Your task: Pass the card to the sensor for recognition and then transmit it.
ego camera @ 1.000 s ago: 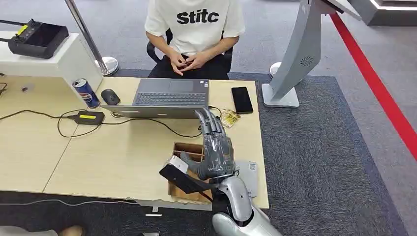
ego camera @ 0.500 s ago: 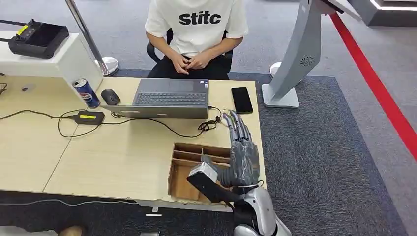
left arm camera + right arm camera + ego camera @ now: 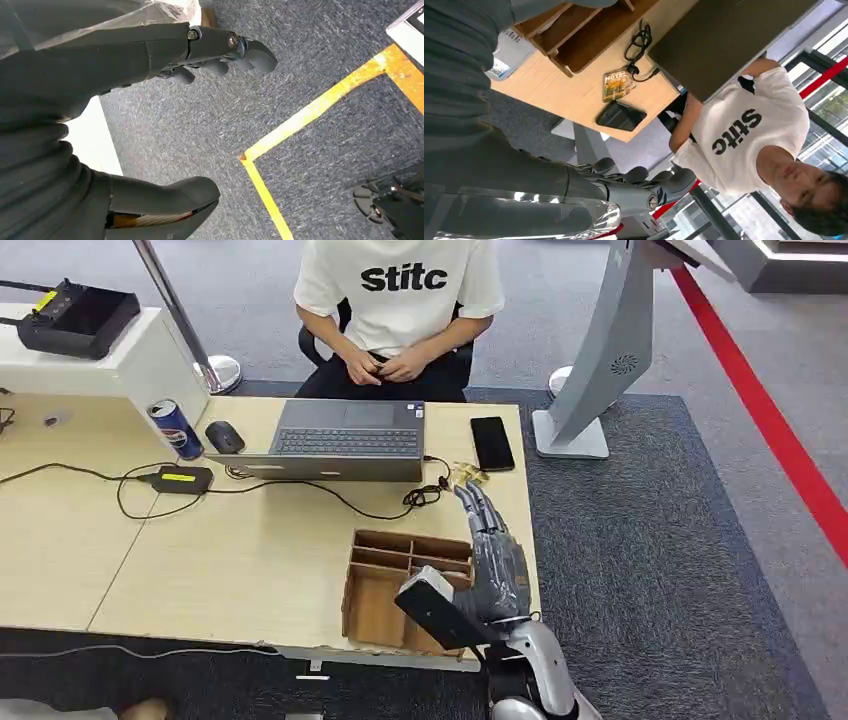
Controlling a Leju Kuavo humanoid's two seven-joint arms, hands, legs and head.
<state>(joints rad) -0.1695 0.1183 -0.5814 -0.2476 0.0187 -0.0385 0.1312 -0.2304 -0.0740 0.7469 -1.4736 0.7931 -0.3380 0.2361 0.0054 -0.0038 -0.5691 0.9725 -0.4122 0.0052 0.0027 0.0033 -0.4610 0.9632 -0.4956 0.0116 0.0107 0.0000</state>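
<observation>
A small yellow-brown card [image 3: 464, 476] [image 3: 616, 84] lies flat on the wooden table [image 3: 250, 540], between the laptop's corner and the black phone [image 3: 491, 442]. My right hand [image 3: 492, 558] hovers over the table's right edge with its fingers stretched out straight toward the card, holding nothing; its fingertips [image 3: 470, 496] end just short of the card. A white device with blue print [image 3: 505, 56] lies on the table under this hand. My left hand [image 3: 150, 55] hangs over grey carpet, fingers loosely bent, thumb apart, nothing in it.
A wooden compartment tray [image 3: 385, 580] stands at the table's front edge beside my right hand. Behind it are a laptop [image 3: 345, 440], a coiled cable [image 3: 425, 495], a mouse [image 3: 224, 437] and a can [image 3: 175, 428]. A person [image 3: 400, 300] sits across. A grey kiosk stand [image 3: 600, 350] rises at the right.
My right hand has swung from above the wooden tray to the table's right edge, then drawn back slightly. The card, phone and laptop have not moved.
</observation>
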